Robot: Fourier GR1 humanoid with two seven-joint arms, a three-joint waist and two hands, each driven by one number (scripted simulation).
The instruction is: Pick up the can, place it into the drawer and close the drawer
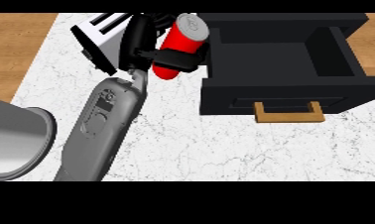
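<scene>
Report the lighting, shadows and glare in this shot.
Head view: even light, no clear cast shadows on the white counter; head view: no harsh glare on the red can held by the left hand; head view: the open black drawer reads dark inside, showing little detail.

White marble counter (219,148) with fine grey veins, filling most of the view. Brown wood (18,54) along the left side and again at the far right. White and black toaster (99,37) at the back left. Soft, even light.
</scene>
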